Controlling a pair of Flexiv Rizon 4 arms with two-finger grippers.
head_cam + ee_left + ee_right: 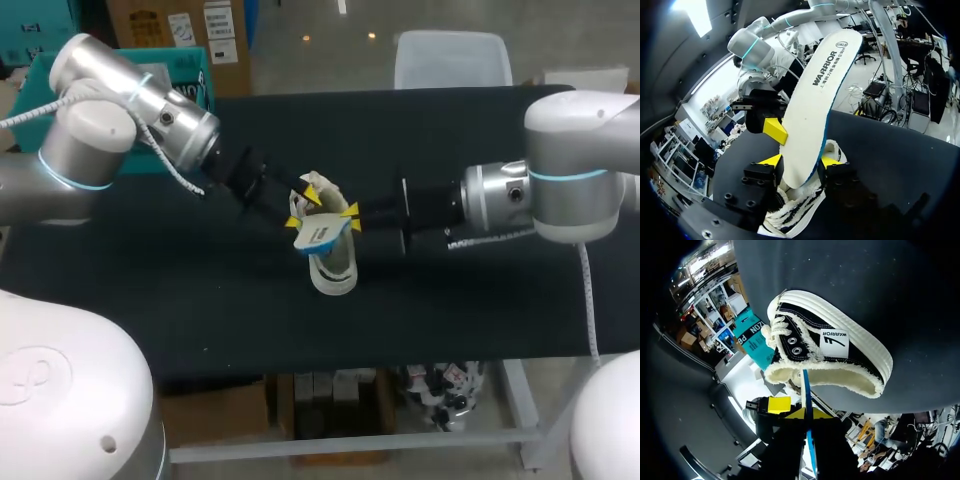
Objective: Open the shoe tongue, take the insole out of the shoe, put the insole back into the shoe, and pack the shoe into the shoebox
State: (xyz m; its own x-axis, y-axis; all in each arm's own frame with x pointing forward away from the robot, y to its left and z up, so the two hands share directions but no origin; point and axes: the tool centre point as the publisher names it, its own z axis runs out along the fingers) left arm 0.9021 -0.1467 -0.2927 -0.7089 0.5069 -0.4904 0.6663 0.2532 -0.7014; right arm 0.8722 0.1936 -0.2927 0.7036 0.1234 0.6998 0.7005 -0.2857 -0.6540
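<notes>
A black-and-white sneaker [335, 270] stands upright mid-table, its opening toward the grippers. In the right wrist view its fleecy collar [840, 345] is just ahead of the fingers. The white insole [318, 235] with a blue underside stands out of the shoe. My right gripper [351, 217] is shut on it, pinching its flat faces; the insole [807, 390] shows edge-on between its fingers [807, 415]. My left gripper [303, 207] comes from the opposite side. Its yellow tips [801, 161] are closing on both long edges of the insole [815, 100], above the shoe [795, 215].
The black tabletop [480, 300] stretches wide to both sides of the shoe. Both arms meet over its middle, and the front edge [400, 355] runs close below the shoe.
</notes>
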